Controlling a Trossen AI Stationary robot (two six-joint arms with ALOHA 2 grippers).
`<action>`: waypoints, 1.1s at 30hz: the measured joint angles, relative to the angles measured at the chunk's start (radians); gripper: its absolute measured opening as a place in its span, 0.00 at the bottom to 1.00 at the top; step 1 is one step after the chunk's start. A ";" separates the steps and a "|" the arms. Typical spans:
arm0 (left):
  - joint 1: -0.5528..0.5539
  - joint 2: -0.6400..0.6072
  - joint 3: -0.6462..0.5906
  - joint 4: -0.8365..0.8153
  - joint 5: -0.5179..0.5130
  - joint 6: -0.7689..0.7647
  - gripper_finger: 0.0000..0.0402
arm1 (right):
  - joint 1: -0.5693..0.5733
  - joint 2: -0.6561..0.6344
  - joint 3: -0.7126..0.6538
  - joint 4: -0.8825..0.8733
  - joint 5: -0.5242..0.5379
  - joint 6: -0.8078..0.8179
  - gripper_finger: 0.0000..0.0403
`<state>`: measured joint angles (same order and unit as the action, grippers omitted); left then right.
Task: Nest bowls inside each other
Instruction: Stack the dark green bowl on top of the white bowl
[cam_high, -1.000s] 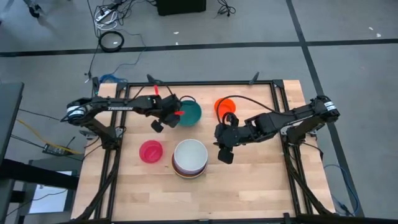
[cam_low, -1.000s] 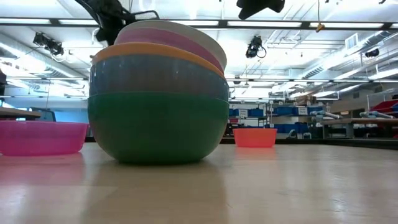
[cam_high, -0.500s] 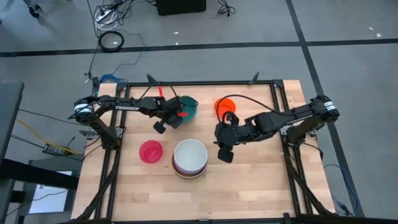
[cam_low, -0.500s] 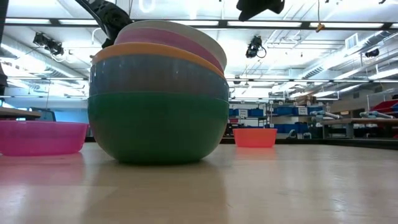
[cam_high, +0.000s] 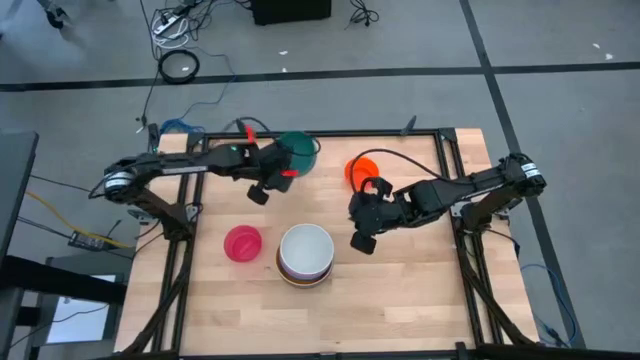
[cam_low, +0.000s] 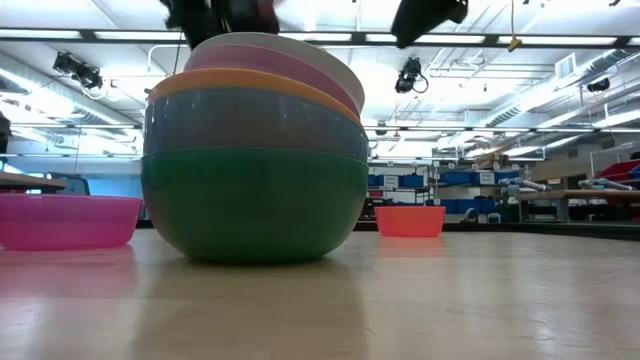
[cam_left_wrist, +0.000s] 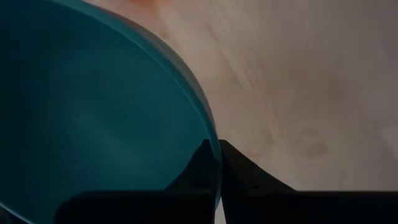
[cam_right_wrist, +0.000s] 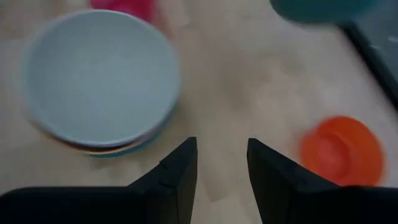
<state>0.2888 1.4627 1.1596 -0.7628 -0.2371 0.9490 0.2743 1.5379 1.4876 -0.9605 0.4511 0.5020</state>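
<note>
The teal bowl (cam_high: 298, 150) hangs above the table's far middle, with my left gripper (cam_high: 282, 166) shut on it; the bowl fills much of the left wrist view (cam_left_wrist: 93, 112). A stack of bowls (cam_high: 305, 254) topped by a white one stands on its green bottom bowl (cam_low: 255, 205) near the table's centre. A pink bowl (cam_high: 242, 243) sits to its left, and a small orange bowl (cam_high: 361, 170) at the far right. My right gripper (cam_high: 361, 232) hovers open, right of the stack, with nothing between its fingers (cam_right_wrist: 221, 163). My left gripper has the teal bowl's rim (cam_left_wrist: 215, 149) pinched between its two fingers, one finger (cam_left_wrist: 198, 167) inside the bowl and one (cam_left_wrist: 245, 169) outside. The fingers come slanting down from the table's left. The bowl is lifted clear of the table.
Bare wooden table lies in front of the stack and at the near right (cam_high: 400, 300). The table's black frame rail (cam_high: 440, 200) runs along the right side, near the small orange bowl. Cables lie on the floor beyond the far edge.
My left gripper has shut on the teal bowl's rim and risen with it, drifting toward the far edge. The bowl, which stood on the table, now hangs clear of it. My right gripper has shifted and turned slightly.
</note>
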 joint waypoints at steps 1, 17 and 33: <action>-0.010 -0.021 0.032 -0.041 0.002 -0.028 0.02 | -0.002 0.000 0.000 -0.016 0.023 0.017 0.31; -0.464 -0.088 0.258 -0.319 0.231 -0.480 0.02 | -0.048 0.000 0.000 -0.134 0.132 0.152 0.27; -0.636 0.025 0.257 -0.220 0.257 -0.695 0.10 | -0.049 0.000 0.000 -0.133 0.119 0.123 0.27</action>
<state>-0.3470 1.4879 1.4170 -0.9825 0.0197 0.2536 0.2253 1.5379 1.4876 -1.0935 0.5698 0.6250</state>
